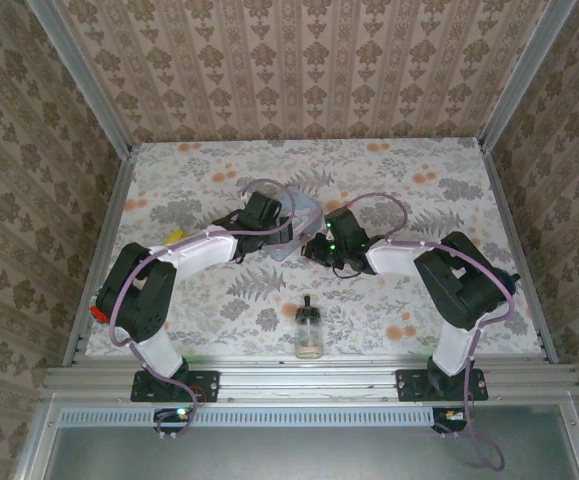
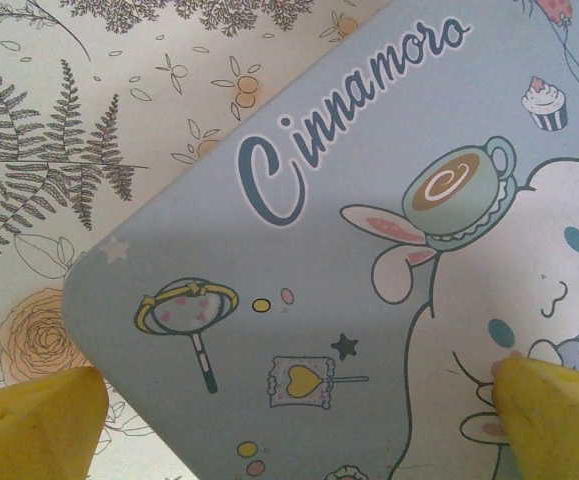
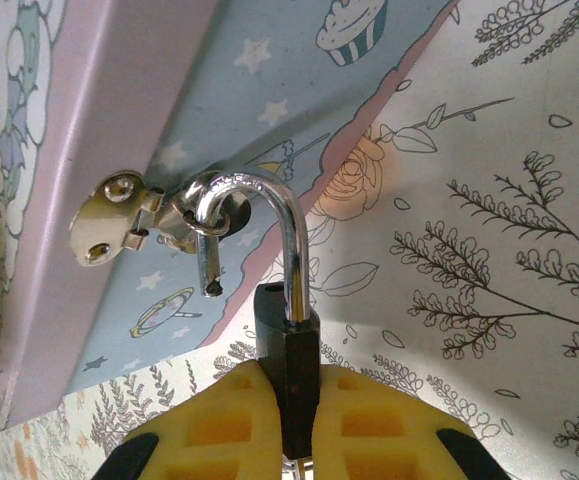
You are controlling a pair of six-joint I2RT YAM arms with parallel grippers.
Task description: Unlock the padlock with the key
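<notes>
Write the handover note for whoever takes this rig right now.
Left gripper: open, over the blue tin lid.
Right gripper: shut on the padlock body.
Padlock: shackle sprung, short leg free of the body, hooked through the tin's hasp.
Done: the lock looks open.
Left: confirm that, then perhaps unhook the shackle from the hasp.

The left arm (image 1: 204,250) and the right arm (image 1: 397,258) both have white shells between bulky black joint housings. Lilac cables (image 1: 381,197) loop along them down to black base plates (image 1: 174,385). The left fingers (image 2: 34,415) are plain yellow wedges, while the right fingers (image 3: 219,425) are yellow with square waffle recesses and black trim.
</notes>
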